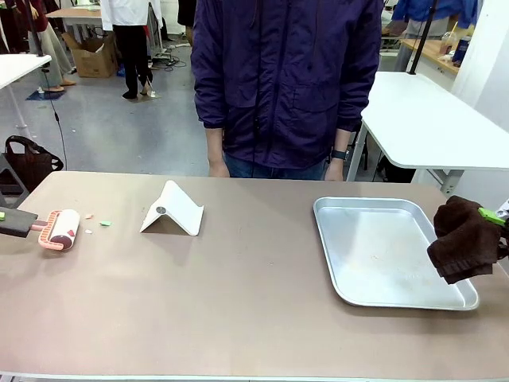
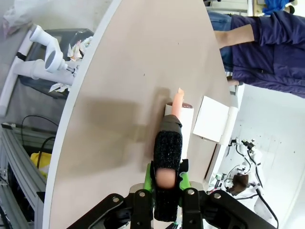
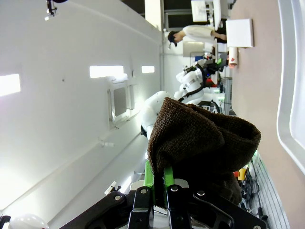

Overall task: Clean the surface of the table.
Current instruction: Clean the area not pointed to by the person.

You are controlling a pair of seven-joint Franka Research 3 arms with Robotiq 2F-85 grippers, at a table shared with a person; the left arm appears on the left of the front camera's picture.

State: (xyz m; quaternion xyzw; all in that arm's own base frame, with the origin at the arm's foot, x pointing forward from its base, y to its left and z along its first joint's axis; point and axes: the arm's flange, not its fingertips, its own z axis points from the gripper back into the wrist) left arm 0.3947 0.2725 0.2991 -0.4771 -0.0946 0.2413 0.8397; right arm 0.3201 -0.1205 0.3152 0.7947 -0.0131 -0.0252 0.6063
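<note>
At the left edge of the wide taupe-brown surface (image 1: 238, 310), the left claw (image 2: 167, 177) is clamped on the black handle of one pink lint roller (image 1: 60, 229); it should roll flat and slowly over the three small scraps (image 1: 104, 224) just beside it. Opposite, the right claw (image 3: 159, 183) grips one dark brown cloth (image 1: 464, 241) by one shiny metal tray (image 1: 374, 263).
</note>
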